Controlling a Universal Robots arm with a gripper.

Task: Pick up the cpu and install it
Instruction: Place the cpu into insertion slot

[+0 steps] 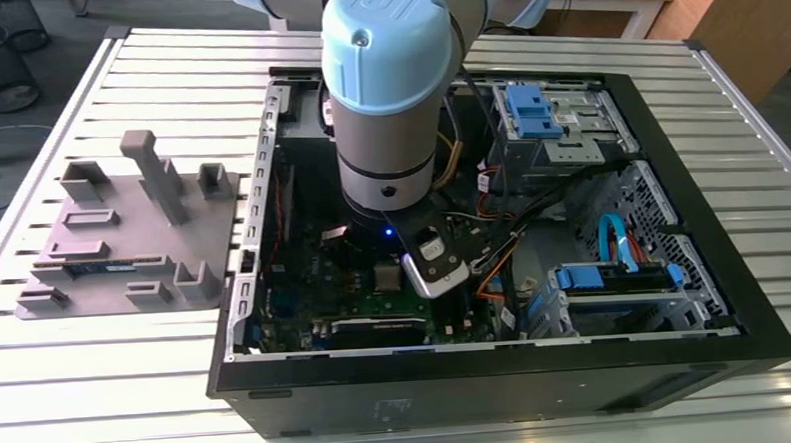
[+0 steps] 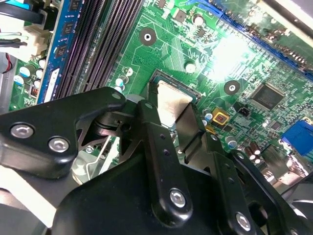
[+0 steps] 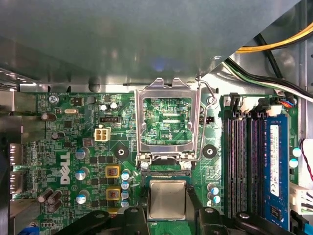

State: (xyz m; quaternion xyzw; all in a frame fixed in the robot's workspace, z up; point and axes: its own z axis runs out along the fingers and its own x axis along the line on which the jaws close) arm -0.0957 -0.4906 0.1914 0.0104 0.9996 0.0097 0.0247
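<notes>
Cpu (image 3: pixel 167 198) clamped flat between the narrowly parted gripper (image 2: pixel 171 116) fingers, at the open socket (image 3: pixel 166 173) of the motherboard (image 3: pixel 73 142).

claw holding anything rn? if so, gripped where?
Yes. The claw holds the cpu by its two opposite side edges, one finger on each.

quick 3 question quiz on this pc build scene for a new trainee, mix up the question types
1. True or false: the metal socket frame is closed flat over the cpu.
2. What sits between the fingers of the hand? A) a memory stick B) the cpu C) a yellow cable
3. Fill in: the grey parts tray lies on the exterior view's ____ of the computer case.
Key: 1 false, the frame stands open and the cpu's top is bare. 2 B. 3 left.
</notes>
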